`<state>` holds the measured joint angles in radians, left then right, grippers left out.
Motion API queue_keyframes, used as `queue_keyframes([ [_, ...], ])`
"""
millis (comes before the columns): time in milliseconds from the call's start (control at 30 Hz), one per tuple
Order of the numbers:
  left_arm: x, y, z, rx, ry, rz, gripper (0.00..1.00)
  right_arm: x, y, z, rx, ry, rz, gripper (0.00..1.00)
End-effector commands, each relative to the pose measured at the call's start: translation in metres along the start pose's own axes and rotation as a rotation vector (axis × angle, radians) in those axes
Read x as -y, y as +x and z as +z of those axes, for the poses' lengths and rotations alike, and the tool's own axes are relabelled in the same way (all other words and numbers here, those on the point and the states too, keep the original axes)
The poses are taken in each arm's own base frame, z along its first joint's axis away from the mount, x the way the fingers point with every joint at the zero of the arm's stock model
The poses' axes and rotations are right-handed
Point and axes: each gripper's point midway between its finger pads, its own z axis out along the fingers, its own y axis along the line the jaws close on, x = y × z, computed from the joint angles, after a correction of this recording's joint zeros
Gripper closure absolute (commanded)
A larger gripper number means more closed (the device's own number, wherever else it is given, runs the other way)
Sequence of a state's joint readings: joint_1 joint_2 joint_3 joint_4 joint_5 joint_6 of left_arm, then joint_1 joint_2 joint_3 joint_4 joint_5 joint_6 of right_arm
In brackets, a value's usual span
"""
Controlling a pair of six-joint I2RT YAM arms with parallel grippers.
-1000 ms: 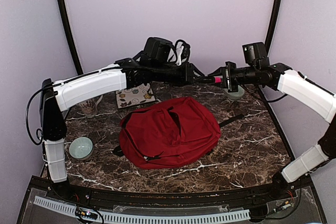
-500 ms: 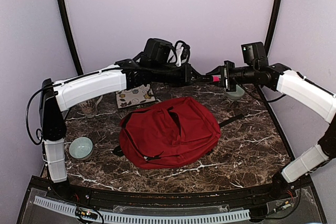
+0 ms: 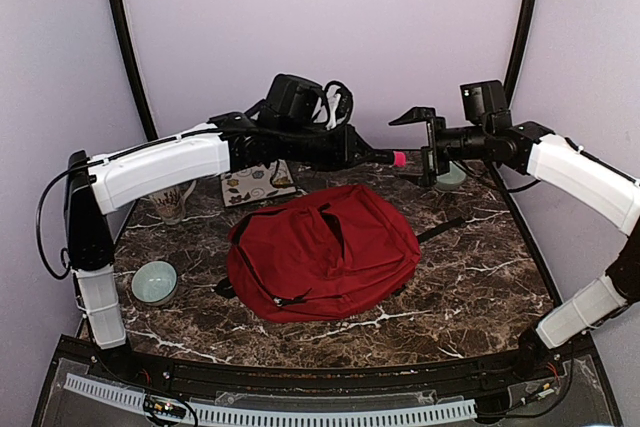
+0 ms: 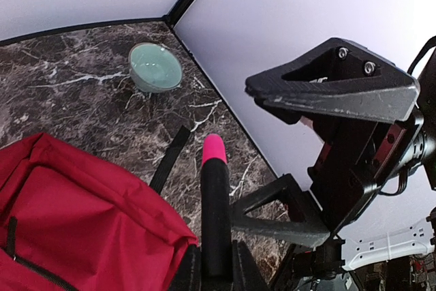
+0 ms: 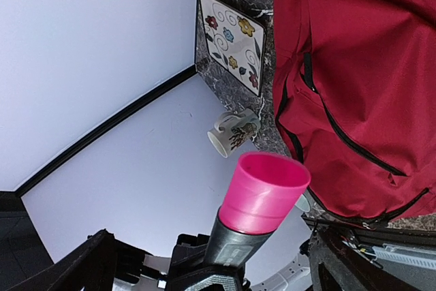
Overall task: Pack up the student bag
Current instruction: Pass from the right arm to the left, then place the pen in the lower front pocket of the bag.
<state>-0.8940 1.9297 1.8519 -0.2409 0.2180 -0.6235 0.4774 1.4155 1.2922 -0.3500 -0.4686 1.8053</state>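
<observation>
The student bag (image 3: 320, 252) is a dark-red backpack lying flat mid-table, its top zip gaping; it also shows in the left wrist view (image 4: 75, 216) and the right wrist view (image 5: 354, 80). Above its far edge my left gripper (image 3: 365, 155) is shut on a black marker with a pink cap (image 3: 398, 158), gripped low on the barrel (image 4: 216, 209) between my jaws (image 4: 216, 253). My right gripper (image 3: 412, 150) stands open around the pink tip without touching it. In the right wrist view the marker's pink end (image 5: 264, 192) points at the camera between my spread fingers (image 5: 208, 236).
A flowered square tile (image 3: 258, 185) and a patterned mug (image 3: 172, 202) sit at the back left. One pale green bowl (image 3: 155, 282) lies at the left front, another (image 3: 450, 179) at the back right under the right arm. A black strap (image 4: 169, 158) trails from the bag.
My right gripper has opened wide and let go of the marker. The left gripper has closed on the marker and drawn it slightly left.
</observation>
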Motion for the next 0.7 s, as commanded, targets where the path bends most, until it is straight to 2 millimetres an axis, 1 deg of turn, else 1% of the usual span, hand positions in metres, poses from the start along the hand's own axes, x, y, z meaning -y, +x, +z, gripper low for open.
queue_keyframes([
  [0,0.009,-0.014,-0.064,0.068,-0.047,0.005,1.00,0.008,-0.001,-0.006,-0.012,0.001,-0.120,0.00],
  [100,-0.005,0.000,-0.089,0.071,-0.090,-0.025,1.00,0.014,-0.010,-0.012,0.013,0.029,-0.191,0.00],
  [133,-0.010,0.004,-0.097,0.072,-0.104,-0.035,1.00,0.012,-0.012,-0.014,0.018,0.028,-0.226,0.00],
  [167,-0.020,0.014,-0.101,0.060,-0.129,-0.048,1.00,0.010,-0.014,-0.015,0.022,0.026,-0.255,0.00],
  [267,-0.038,0.025,-0.122,0.051,-0.184,-0.079,1.00,0.005,-0.019,-0.020,0.012,-0.006,-0.302,0.00],
  [333,-0.044,0.030,-0.135,0.052,-0.211,-0.097,1.00,0.001,-0.025,-0.025,0.030,-0.039,-0.318,0.00],
  [367,-0.047,0.032,-0.141,0.053,-0.222,-0.105,1.00,-0.006,-0.026,-0.029,0.039,-0.076,-0.342,0.00],
  [400,-0.050,0.035,-0.146,0.051,-0.235,-0.116,1.00,-0.011,-0.026,-0.034,0.042,-0.111,-0.368,0.00],
  [467,-0.055,0.041,-0.156,0.048,-0.257,-0.138,1.00,-0.015,-0.030,-0.042,0.058,-0.128,-0.425,0.00],
  [533,-0.061,0.050,-0.163,0.043,-0.274,-0.162,1.00,-0.012,-0.036,-0.045,0.076,-0.076,-0.494,0.00],
  [567,-0.063,0.053,-0.167,0.044,-0.280,-0.174,1.00,-0.015,-0.036,-0.048,0.080,-0.052,-0.536,0.00],
  [667,-0.069,0.065,-0.174,0.036,-0.292,-0.207,1.00,-0.006,-0.043,-0.048,0.088,0.016,-0.608,0.00],
])
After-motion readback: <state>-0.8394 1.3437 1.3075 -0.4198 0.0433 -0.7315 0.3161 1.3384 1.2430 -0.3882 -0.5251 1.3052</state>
